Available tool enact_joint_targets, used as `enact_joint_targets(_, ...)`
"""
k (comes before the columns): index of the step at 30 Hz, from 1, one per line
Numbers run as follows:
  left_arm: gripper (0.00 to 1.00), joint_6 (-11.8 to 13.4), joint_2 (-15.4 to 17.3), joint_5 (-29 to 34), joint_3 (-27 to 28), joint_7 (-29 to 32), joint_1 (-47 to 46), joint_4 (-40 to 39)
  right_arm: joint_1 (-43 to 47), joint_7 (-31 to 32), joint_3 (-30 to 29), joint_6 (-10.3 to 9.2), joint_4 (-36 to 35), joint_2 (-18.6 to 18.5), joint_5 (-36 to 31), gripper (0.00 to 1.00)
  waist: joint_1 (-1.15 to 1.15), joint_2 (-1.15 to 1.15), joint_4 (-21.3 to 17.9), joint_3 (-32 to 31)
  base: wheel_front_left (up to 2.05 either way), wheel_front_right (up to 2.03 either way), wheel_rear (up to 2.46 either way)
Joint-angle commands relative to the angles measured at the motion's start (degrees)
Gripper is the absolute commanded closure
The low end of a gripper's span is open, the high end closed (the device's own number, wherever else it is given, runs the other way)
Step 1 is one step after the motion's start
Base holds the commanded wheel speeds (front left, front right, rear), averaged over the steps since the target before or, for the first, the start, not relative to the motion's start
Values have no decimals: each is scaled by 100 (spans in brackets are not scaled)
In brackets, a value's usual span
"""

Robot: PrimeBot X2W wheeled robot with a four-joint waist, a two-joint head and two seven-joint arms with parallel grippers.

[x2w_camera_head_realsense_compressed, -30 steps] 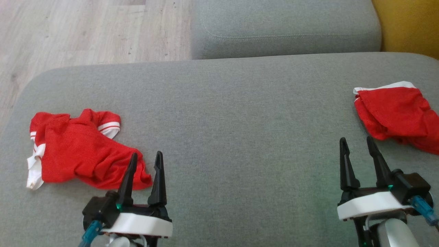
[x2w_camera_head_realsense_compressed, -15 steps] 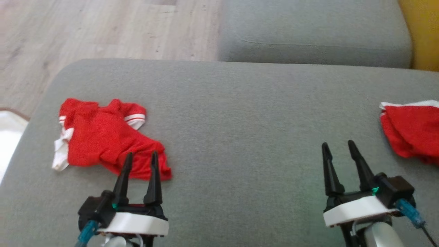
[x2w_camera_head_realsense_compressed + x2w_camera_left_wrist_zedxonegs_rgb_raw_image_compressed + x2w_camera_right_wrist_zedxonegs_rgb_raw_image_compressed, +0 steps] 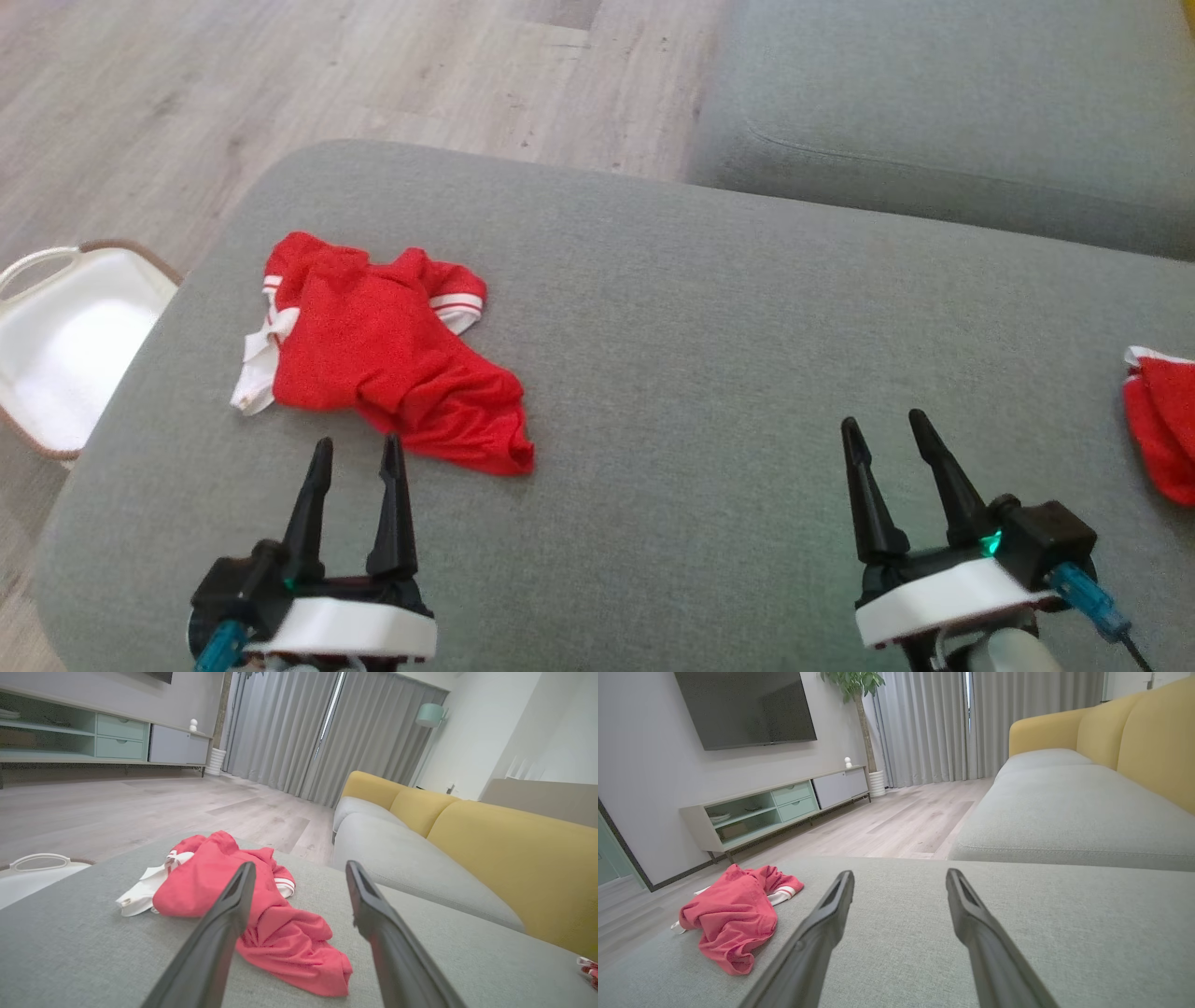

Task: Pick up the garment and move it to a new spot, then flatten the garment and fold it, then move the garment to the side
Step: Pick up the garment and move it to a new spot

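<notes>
The pick-up step has not begun: the crumpled red garment with white trim point(image 3: 383, 364) lies near the left edge of the grey fabric sofa seat point(image 3: 709, 373), just past the left tool point(image 3: 357, 446). That tool and the right tool point(image 3: 882, 422) are wide open and hold nothing, so the left one probably must reach forward and pinch the cloth. The white basket point(image 3: 65, 345) on the floor by that edge shows just white inside.
</notes>
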Motion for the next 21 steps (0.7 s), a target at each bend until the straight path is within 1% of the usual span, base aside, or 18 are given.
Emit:
enact_joint_targets(1, 0, -25, 1, 72, 238, -47, -183, -160, -151, -63, 140, -5, -199, -24, 49, 0, 0, 0, 61, -18, 0, 0, 0)
enact_joint_targets(10, 0, -52, 1, 113, 368, -47, -149, -186, -142, -63, 236, -5, -208, -24, 102, 0, 0, 0, 170, -13, 0, 0, 0)
enact_joint_targets(17, 0, -24, 1, 108, 465, -47, -191, -246, -175, -63, 316, -5, -220, -24, 89, 0, 0, 0, 90, 74, 0, 0, 0)
enact_joint_targets(21, 0, -65, 3, 243, 629, -47, -382, -283, -239, -63, 248, -5, -294, -24, 32, 0, 0, 0, 10, 249, 0, 0, 0)
